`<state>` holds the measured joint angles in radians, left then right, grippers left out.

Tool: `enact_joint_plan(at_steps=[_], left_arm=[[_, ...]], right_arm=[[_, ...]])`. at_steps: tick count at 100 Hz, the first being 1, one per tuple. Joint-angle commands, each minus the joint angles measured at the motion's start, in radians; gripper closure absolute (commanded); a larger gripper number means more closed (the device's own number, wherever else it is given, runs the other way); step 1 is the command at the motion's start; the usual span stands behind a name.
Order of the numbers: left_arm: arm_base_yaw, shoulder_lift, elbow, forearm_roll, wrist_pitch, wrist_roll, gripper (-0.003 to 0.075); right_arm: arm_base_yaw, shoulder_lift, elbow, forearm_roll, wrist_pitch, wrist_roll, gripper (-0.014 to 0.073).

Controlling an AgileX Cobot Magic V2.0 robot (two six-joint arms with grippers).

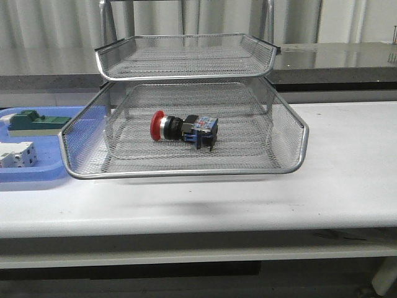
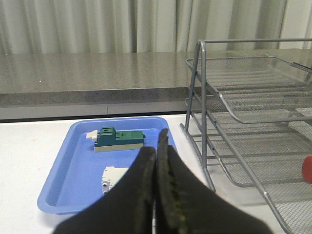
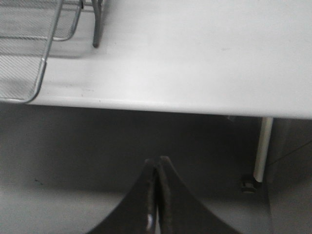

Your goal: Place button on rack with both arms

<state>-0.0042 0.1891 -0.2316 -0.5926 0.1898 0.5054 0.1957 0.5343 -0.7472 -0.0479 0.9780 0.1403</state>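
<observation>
I see the button (image 1: 183,130) lying on its side in the pulled-out bottom tier of the rack (image 1: 186,167). Its long side runs left to right across the tier. The red cap points to my left arm's side and the blue block points to my right arm's side. It sits near the middle of the mesh floor, away from the walls. In my left wrist view only a bit of its red cap shows at the edge.

The rack stands on the white worktop (image 1: 347,161). Just beside it on the left is a blue tray (image 1: 25,177) with a green-and-grey block (image 1: 32,121) and a white block (image 1: 15,154) in it.

My left gripper (image 2: 156,151) is closed tight and holds nothing. My right gripper (image 3: 157,163) is closed too, empty, in front of the worktop edge.
</observation>
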Motion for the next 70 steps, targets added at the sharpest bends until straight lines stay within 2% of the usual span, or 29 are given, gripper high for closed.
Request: enact_joint_plan(at_steps=[1, 13, 32, 46, 70], left_arm=[[0.002, 0.007, -0.027, -0.019, -0.073, -0.01, 0.0741], [0.002, 0.007, -0.027, -0.019, -0.073, -0.01, 0.0741], [0.002, 0.007, -0.027, -0.019, -0.073, -0.01, 0.0741], [0.002, 0.007, -0.027, -0.019, -0.073, -0.01, 0.0741], [0.002, 0.007, -0.027, -0.019, -0.073, -0.01, 0.0741]], right_arm=[[-0.004, 0.036, -0.033, 0.037, -0.119, -0.001, 0.066], [0.0, 0.133, -0.033, 0.119, -0.137, -0.02, 0.0659], [0.041, 0.347, -0.034, 0.264, -0.148, -0.163, 0.0659], [0.12, 0.491, -0.034, 0.343, -0.211, -0.233, 0.0659], [0.301, 0.683, -0.052, 0.357, -0.315, -0.238, 0.0659]])
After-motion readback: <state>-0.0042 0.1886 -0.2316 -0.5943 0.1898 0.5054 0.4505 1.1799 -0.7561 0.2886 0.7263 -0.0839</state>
